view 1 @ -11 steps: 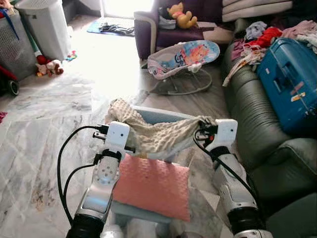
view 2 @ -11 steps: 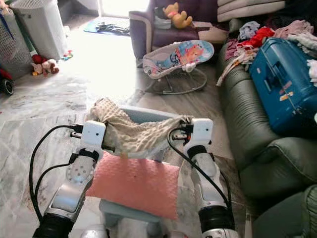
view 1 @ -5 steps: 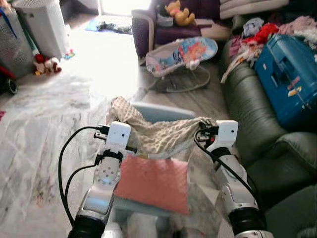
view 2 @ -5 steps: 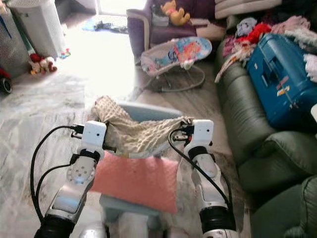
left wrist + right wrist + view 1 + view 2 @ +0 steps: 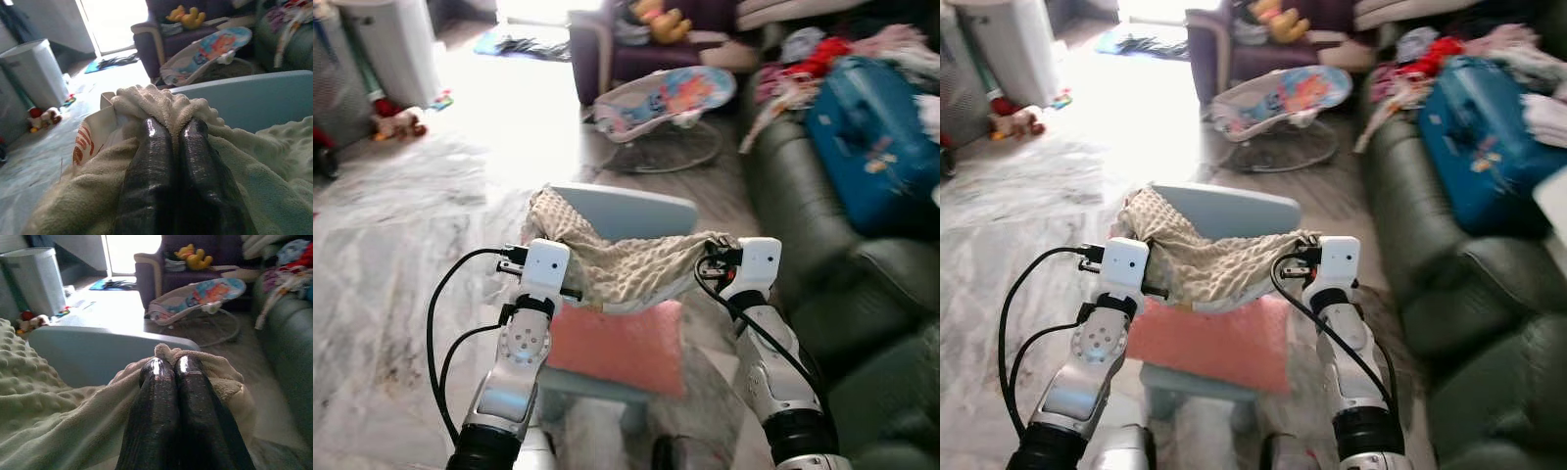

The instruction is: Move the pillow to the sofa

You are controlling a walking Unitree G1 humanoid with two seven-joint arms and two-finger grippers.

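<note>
Presently, you have the cream knobbly pillow [image 5: 626, 264] slung between the two arms, held clear above a pale blue chair [image 5: 636, 211] on which a pink cushion [image 5: 622, 348] lies. The left pincer [image 5: 172, 132] is clenched on one bunched corner of the pillow, and the right pincer [image 5: 168, 366] is clenched on the opposite corner, so the pillow's long axis runs crosswise in front of you, from one pincer to the other, sagging in the middle. The dark green sofa [image 5: 822, 245] lies off to your right, so the right arm is the nearer one to it; in my judgement the coming move turns on swinging or walking the whole load rightward. Note that the sofa seat is partly taken by a blue suitcase [image 5: 871, 147] and loose clothes [image 5: 803, 64]. The eye views show the sag and the sofa; the wrist views add the closed fingertips [image 5: 151, 129] buried in fabric, and a baby bouncer [image 5: 200, 293] beyond the chair.
</note>
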